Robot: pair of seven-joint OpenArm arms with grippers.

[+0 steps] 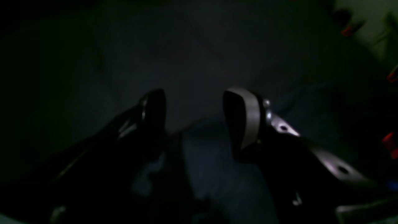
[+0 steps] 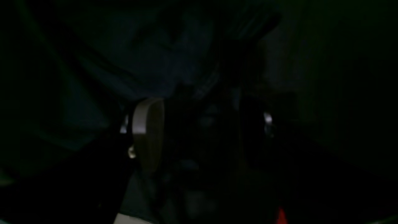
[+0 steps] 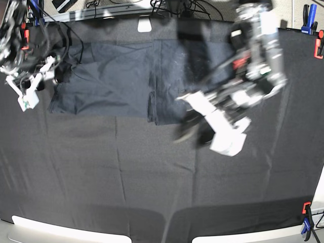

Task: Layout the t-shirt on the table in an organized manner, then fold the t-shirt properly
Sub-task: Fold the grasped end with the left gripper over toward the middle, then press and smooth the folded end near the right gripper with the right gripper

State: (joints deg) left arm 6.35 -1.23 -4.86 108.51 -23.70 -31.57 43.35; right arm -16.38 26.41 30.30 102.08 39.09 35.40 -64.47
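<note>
So the base view is the only one that gives the full layout. The t-shirt (image 3: 116, 81) lies spread along the far side of the table (image 3: 152, 177), partly folded, with a doubled-over edge running down near its middle. The left gripper (image 3: 195, 132) hangs just past the shirt's near edge on that view's right side, motion-blurred, so the overhead shot doesn't really settle how its jaws stand. The right gripper (image 3: 28, 86) sits over at the shirt's sleeve end on that view's left, right by the fabric.

The left wrist view fills in what the overhead can't: the left gripper (image 1: 194, 124) has its two fingers clearly spread apart with a gap and nothing pinched between them, only dark cloth underneath. A few red-orange clamps (image 1: 349, 29) show at the edge there too.

The right wrist view is super dark. The right gripper (image 2: 199, 133) shows one pale finger pad (image 2: 147, 130) and a dim opposite one set well apart, so it reads as wide. Folds of the t-shirt (image 2: 140, 62) hang just beyond the tips; whether any cloth touches them, can't tell.
</note>
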